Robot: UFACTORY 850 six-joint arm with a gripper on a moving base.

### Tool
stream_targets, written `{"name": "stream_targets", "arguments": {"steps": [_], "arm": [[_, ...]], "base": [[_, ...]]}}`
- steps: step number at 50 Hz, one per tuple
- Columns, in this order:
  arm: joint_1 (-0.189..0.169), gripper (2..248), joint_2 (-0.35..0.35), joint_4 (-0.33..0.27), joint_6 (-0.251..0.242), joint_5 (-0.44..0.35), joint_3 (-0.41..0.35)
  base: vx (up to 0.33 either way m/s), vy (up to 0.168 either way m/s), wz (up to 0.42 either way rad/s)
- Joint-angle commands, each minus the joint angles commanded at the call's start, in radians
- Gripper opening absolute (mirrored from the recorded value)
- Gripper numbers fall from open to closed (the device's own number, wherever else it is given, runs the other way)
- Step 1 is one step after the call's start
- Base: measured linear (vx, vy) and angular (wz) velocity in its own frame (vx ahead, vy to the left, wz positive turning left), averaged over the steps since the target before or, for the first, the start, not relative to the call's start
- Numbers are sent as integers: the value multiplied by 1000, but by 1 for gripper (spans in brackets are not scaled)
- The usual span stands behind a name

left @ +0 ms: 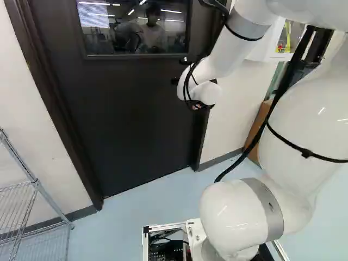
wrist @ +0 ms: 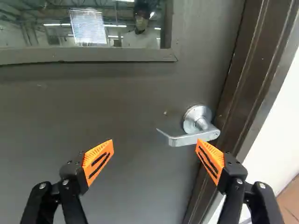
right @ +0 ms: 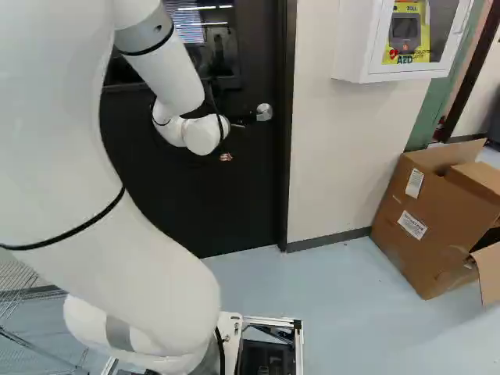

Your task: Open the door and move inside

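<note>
The gripper (right: 244, 118) stands spread before the closed door (wrist: 131, 107), its lever handle (wrist: 196, 136) just ahead of one finger. Rightward of the gripper, a wall cabinet (right: 353, 43) holds a defibrillator (right: 405, 30); lower, an open cardboard box (right: 414, 226) hides its contents.

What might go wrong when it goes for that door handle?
The open pincer doesn't look centred on the handle: one orange pad lines up near the lever's pivot end, so it could knock the lever instead of gripping it. That same side might also scrape the door frame. Later, driving through could clip the wire rack near the doorway.
</note>
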State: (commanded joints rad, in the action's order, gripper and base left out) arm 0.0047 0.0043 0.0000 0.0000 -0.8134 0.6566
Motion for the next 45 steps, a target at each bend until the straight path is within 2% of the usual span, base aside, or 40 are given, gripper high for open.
{"name": "stream_targets", "arguments": {"steps": [29, 45], "arm": [[-2, 247, -138, 0, 0, 0, 159], [-2, 247, -188, 0, 0, 0, 186]], "base": [[0, 0, 0], [0, 0, 0]]}}
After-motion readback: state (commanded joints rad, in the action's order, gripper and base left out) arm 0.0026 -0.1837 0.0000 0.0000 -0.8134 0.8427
